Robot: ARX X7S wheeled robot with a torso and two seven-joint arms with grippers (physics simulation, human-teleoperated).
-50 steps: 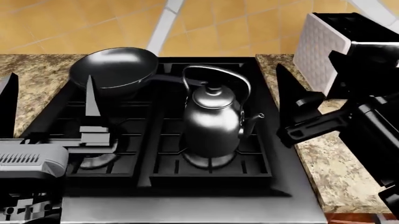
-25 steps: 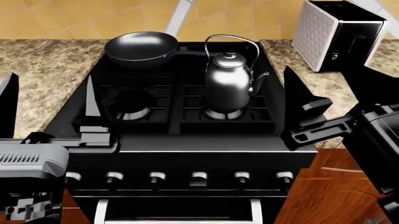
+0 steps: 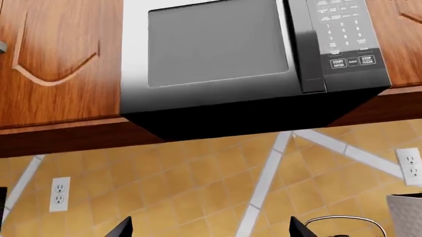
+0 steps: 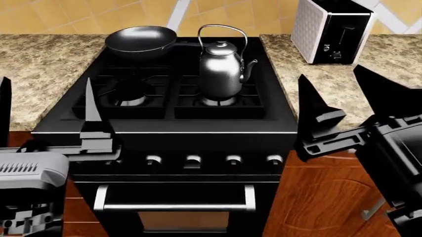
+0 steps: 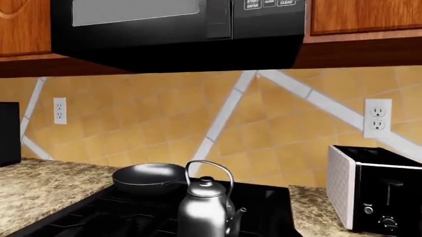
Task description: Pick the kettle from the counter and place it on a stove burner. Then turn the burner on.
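Head view first: kettle on the front right burner

Head view shows us the shiny dark steel pot-bellied kettle (image 4: pixel 221 69) standing upright on the round front right gas burner (image 4: pixel 220 100) of the black range (image 4: pixel 165 136), spout toward the speckled granite bench (image 4: pixel 39 74) on the right side. Behind it, just beside its arched handle, sits a round black frying pan (image 4: pixel 141 40). A white-and-black toaster (image 4: pixel 329 29) stands on the bench farther right. A row of silver knobs (image 4: pixel 192 161) lines the range front. Our left gripper (image 4: pixel 46 116) and right gripper (image 4: pixel 349 108) both hover near the range front, fingers spread wide and gripping nothing.

Left wrist view looks up at a black microwave (image 3: pixel 244 59) under wooden cabinets (image 3: pixel 59 64), yellow tiled wall (image 3: pixel 197 187) below it; only the kettle's handle shows at the edge.

Right wrist view gives us the kettle on the range, the pan behind it, the toaster off to one side.
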